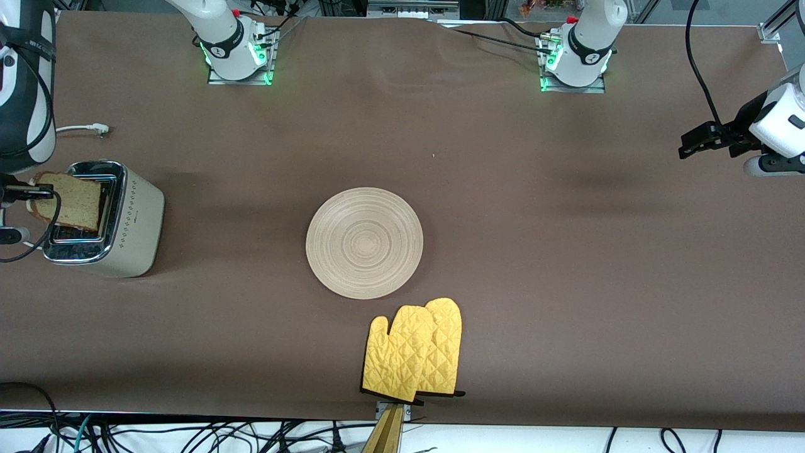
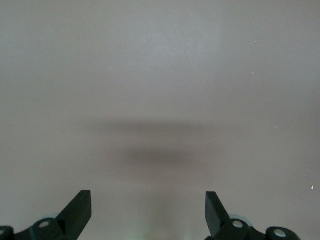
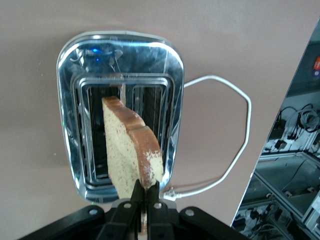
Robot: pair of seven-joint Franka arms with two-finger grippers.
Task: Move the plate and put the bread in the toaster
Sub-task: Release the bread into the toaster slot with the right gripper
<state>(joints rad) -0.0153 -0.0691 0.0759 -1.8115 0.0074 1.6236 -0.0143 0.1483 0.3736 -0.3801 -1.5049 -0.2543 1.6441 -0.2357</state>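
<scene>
The toaster [image 1: 135, 226] stands at the right arm's end of the table, its chrome top [image 3: 70, 100] and two slots showing in the right wrist view. My right gripper [image 1: 28, 192] is shut on the bread [image 1: 72, 201] by its crust and holds it on edge over the slots. In the right wrist view the gripper [image 3: 145, 192] pinches the slice [image 3: 131, 150]. The plate [image 1: 364, 242] lies bare at the table's middle. My left gripper [image 1: 692, 143] hangs open and empty over bare table at the left arm's end, and its own view shows it [image 2: 148, 200] the same way.
Two yellow oven mitts [image 1: 415, 352] lie nearer the front camera than the plate, at the table's front edge. The toaster's white cord [image 3: 235, 150] loops on the table beside the toaster, its plug [image 1: 97, 129] farther from the front camera.
</scene>
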